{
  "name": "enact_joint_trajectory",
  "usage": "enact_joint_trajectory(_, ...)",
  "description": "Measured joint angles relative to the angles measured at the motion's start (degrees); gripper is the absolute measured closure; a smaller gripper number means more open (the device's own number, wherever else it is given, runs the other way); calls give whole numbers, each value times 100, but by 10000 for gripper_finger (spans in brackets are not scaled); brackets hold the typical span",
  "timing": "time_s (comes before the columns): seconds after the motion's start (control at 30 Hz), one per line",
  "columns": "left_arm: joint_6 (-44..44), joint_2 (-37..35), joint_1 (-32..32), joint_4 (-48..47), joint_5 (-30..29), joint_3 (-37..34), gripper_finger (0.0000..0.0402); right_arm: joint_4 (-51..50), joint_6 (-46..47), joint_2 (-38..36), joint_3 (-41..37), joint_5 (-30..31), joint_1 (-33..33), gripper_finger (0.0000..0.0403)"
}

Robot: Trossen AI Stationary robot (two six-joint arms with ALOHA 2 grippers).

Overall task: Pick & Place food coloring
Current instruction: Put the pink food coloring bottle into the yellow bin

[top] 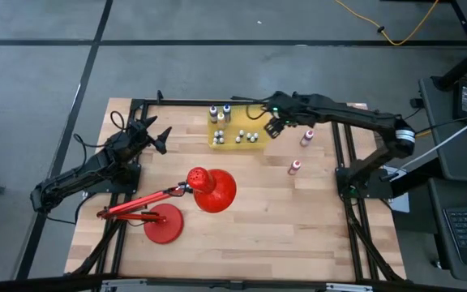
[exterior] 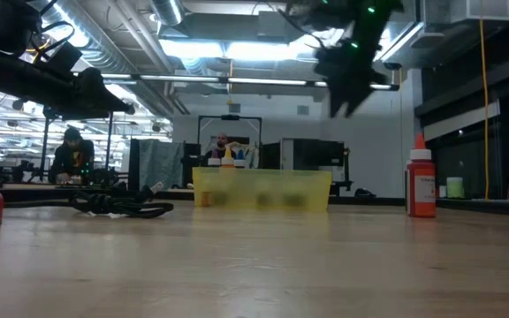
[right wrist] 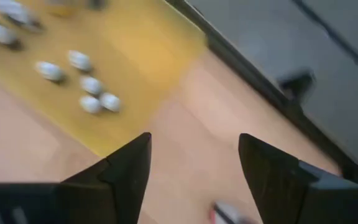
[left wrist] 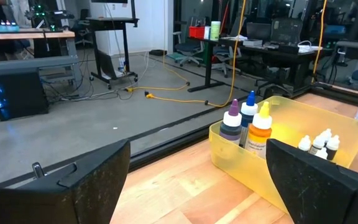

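The right gripper (top: 272,127) is hanging in the air just off the right-hand end of the yellow bin (top: 257,146), fingers (right wrist: 126,168) spread apart with nothing but bare wood between them. From table height it is floating high above the bin, well clear of it. Down inside the bin, white-capped food coloring bottles (top: 252,136) are standing in a small cluster, and three taller bottles (left wrist: 248,124) are lined up at the far-left corner: a dark one, a blue one, an orange-yellow one.

Out on the butcher-block table (top: 282,219), two red bottles are waiting to the right of the bin. One (top: 307,138) is sitting near the gripper, the other (top: 295,167) a little nearer the front edge, and the two are standing apart from each other.

Over on the other side, the left gripper (top: 159,136) is idling near the table's left edge, fingers (left wrist: 73,186) gaping wide, empty, pointing toward the bin.

A red desk lamp (top: 209,189) is lying across the middle of the table, its round base (top: 162,224) toward the front left. Beyond the table, a person (exterior: 71,157) is sitting at a desk in the background.
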Motion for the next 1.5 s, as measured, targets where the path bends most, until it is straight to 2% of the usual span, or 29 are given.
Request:
enact_joint_trajectory(0.13,0,-1,1,0,-2,0,38,-285,639,-414,-556,16,-225,159)
enact_joint_trajectory(0.3,0,1,0,-1,-2,0,37,-429,720,-727,-1202,-6,-532,159)
enact_joint_trajectory(0.63,0,0,2,-2,-2,1,37,-17,1034,-778,-2235,-217,-1036,159)
enact_joint_trajectory(1.0,0,-1,2,0,-2,1,37,213,1161,-775,-2616,-472,-1247,161)
enact_joint_trajectory(1.5,2,-1,2,-2,0,1,38,-113,1114,-784,-2591,-503,-1241,256)
